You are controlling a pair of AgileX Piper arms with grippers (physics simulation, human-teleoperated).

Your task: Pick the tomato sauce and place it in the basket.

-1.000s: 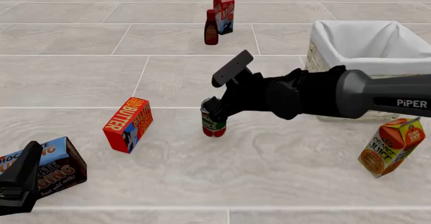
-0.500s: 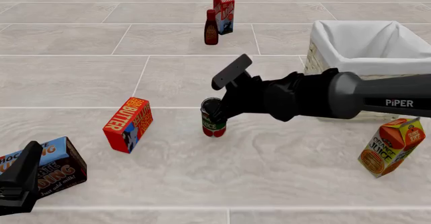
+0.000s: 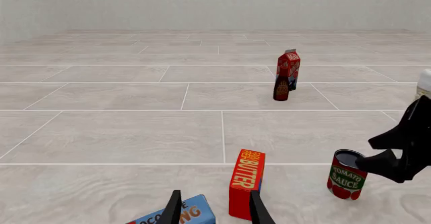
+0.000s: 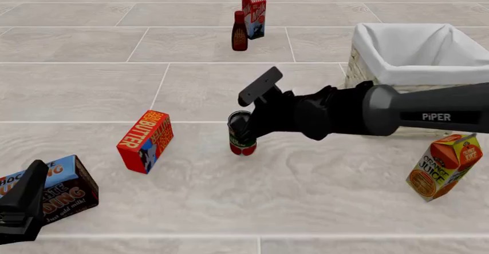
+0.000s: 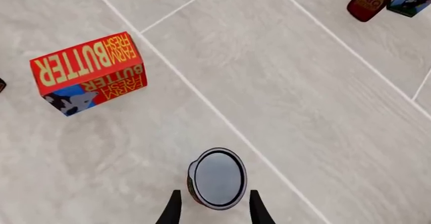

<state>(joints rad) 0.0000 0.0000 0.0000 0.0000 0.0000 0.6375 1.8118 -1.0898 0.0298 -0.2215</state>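
The tomato sauce point(image 4: 242, 138) is a small red can with a green band and a grey top, standing mid-floor. My right gripper point(image 4: 246, 127) reaches in from the right at the can's top. In the right wrist view the tomato sauce point(image 5: 217, 177) sits just ahead of and partly between the open fingertips point(image 5: 173, 208), which do not press on it. From the left wrist camera the tomato sauce point(image 3: 346, 175) stands by the dark right gripper point(image 3: 394, 158). The basket point(image 4: 365, 47), cream wicker with a white liner, is at the far right. My left gripper point(image 4: 25, 205) rests open at the near left.
A red butter box point(image 4: 145, 141) stands left of the can. A chocolate pudding box point(image 4: 65, 186) lies beside my left gripper. An orange juice carton point(image 4: 445, 166) leans at the near right. A dark bottle point(image 4: 240, 32) and a red milk carton point(image 4: 255, 12) stand far back.
My right arm has shifted slightly left and turned, so the can's grey top now shows. The can, the left arm and the other objects have stayed put.
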